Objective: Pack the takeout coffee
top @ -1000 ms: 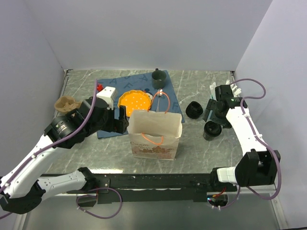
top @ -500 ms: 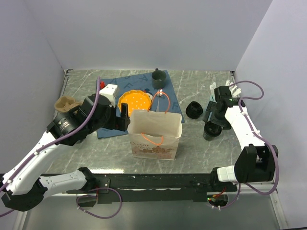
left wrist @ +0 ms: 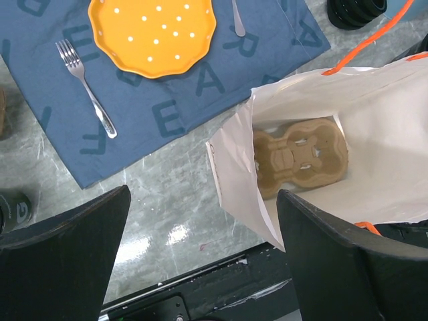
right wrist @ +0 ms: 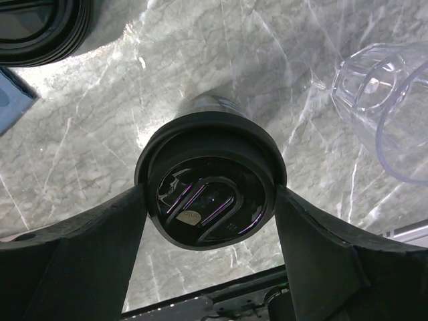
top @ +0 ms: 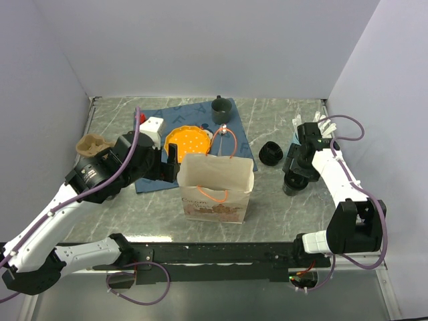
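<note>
My right claw [right wrist: 208,200] straddles the lidded coffee cup [right wrist: 207,175].
The cup sits between its jaws, which are at the lid rim; whether it is gripped I cannot tell. My left claw [left wrist: 202,197] is wide, with the paper bag [left wrist: 374,134] beside it.

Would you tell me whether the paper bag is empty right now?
Not empty: the paper bag's open top shows a cardboard cup carrier lying at its bottom.

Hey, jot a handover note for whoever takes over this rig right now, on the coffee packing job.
Left gripper: open, beside the paper bag, holding nothing.
Right gripper: fingers on either side of the lidded coffee cup, which stands on the table; grip not confirmed.
Done: the cup carrier lies at the bottom of the bag.
To do: grasp the cup, lift it, set it into the carrier.
</note>
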